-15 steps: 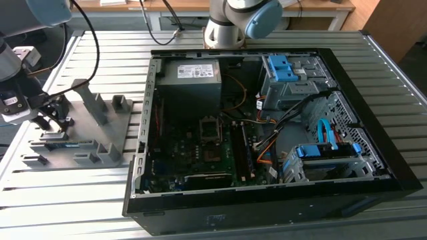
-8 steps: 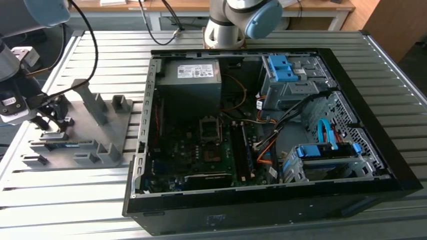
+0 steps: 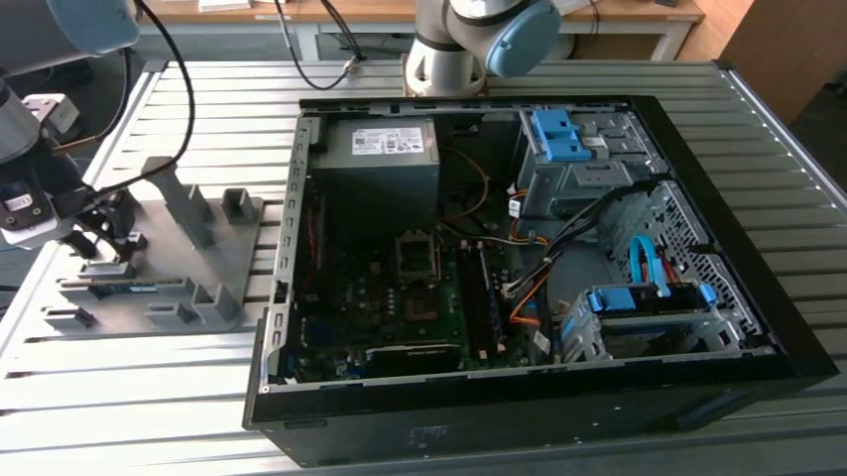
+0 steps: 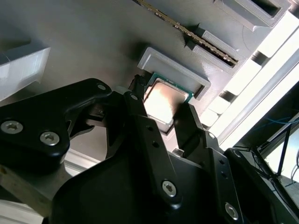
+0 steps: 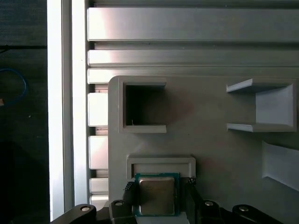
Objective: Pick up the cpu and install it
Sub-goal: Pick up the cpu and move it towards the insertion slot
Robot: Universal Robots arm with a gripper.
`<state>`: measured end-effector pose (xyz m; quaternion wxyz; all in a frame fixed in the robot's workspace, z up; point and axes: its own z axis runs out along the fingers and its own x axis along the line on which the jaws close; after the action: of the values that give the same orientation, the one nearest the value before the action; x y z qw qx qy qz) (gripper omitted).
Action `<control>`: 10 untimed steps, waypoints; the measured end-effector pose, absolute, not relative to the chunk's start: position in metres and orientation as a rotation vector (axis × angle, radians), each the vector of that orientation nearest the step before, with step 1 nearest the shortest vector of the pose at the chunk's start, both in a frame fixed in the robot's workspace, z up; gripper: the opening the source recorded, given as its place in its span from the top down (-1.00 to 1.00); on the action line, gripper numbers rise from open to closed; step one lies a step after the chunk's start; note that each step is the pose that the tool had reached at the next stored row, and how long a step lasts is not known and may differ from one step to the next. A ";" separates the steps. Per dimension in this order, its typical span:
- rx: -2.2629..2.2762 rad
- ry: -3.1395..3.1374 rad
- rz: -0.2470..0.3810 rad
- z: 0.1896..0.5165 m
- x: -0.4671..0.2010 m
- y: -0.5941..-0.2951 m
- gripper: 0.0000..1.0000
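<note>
The cpu point(image 5: 156, 196), a small square chip with a pale metal top and a green rim, lies in a shallow framed pocket of the grey fixture plate point(image 5: 210, 140). My gripper point(image 5: 157, 193) straddles it, and its black fingers point(image 5: 129, 192) stand just beside two opposite edges of the chip. In the second wrist view the cpu point(image 4: 166, 95) shows between the fingers point(image 4: 189, 121) of the gripper point(image 4: 163, 105), still level with its pocket. In the exterior view the gripper point(image 3: 93, 238) hangs low over the fixture plate point(image 3: 173, 268) at that view's left.
An open computer case point(image 3: 741, 327) lies to the right of the fixture plate, with the motherboard's empty socket point(image 3: 417, 260) near its middle and the grey power supply point(image 3: 384, 159) behind. A memory stick point(image 4: 196, 39) stands in a slot nearby. Upright fixture blocks point(image 3: 185, 203) rise beside the gripper.
</note>
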<state>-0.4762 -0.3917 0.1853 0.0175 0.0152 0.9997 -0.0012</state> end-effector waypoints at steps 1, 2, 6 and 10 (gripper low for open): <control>0.047 3.106 -0.004 0.185 -0.476 -0.392 -0.06; 0.047 3.106 -0.004 0.185 -0.476 -0.392 -0.06; 0.047 3.106 -0.003 0.185 -0.476 -0.392 -0.06; 0.047 3.106 -0.002 0.191 -0.476 -0.392 -0.06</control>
<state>-0.4761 -0.3919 0.1913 0.0177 0.0152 0.9997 -0.0006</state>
